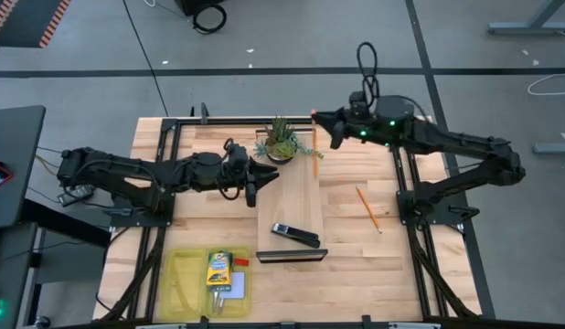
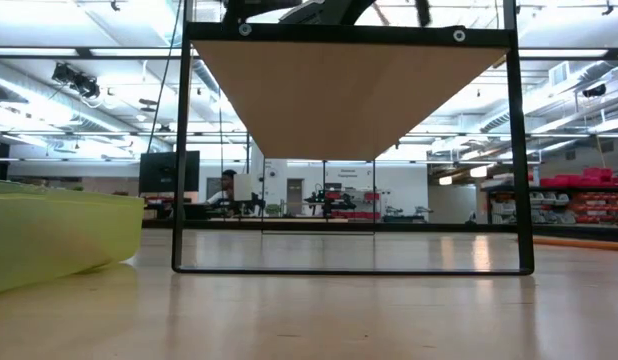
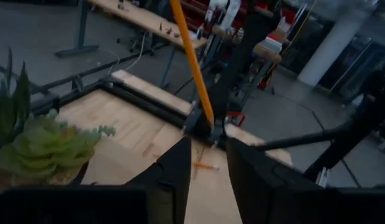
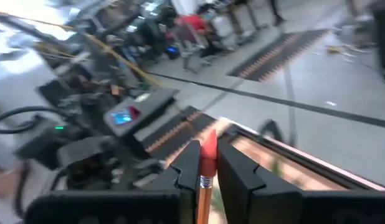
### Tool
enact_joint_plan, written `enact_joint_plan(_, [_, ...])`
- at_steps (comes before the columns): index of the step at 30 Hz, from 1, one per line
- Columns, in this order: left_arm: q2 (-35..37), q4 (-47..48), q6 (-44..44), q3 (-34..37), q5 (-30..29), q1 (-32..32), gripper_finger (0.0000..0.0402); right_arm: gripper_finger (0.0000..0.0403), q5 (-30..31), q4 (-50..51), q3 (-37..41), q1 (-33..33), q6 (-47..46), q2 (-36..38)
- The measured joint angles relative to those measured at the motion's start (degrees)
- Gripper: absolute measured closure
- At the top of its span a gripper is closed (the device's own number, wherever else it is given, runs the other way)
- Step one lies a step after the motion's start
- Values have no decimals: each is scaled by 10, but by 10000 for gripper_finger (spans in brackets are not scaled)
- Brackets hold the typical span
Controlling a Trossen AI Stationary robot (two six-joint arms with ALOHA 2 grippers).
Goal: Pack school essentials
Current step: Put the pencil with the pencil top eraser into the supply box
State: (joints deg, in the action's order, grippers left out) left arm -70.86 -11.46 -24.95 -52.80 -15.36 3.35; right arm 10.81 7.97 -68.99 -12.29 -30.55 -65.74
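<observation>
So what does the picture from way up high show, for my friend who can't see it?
The right gripper holds an orange pencil upright beside a potted plant. The left gripper hovers nearby, and a yellow tray holds a crayon box.

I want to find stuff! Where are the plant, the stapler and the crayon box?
Potted plant (image 1: 281,143), high view, on its leaves.
Black stapler (image 1: 295,236), high view, on its body.
Crayon box (image 1: 218,270), high view, on its front face.

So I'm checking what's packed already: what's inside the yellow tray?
The yellow tray holds a crayon box, lying partly over a pale blue note pad. A small red item sits by the box. Anything beneath the box is hidden.
</observation>
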Motion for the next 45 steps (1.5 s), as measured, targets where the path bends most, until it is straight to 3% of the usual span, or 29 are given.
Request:
enact_joint_plan(4, [-15,-40,1,-1,0,-4,274,354,-13,-72,0,24,17,-36])
enact_joint_plan(12, [-35,-52,-16,0,0,-12,203,354,-23,-147,0,56,52,-77])
enact_joint_plan(17, [-54,-90,-31,-1,0,-19,191,354,-23,-178,0,68,81,-97])
enact_joint_plan(29, [-75,-146,-48,-1,0,-22,241,354,-23,-212,1,84,168,-119])
enact_joint_plan(45, [-75,-149,-75,-1,0,-28,340,354,-23,-221,1,87,199,-126])
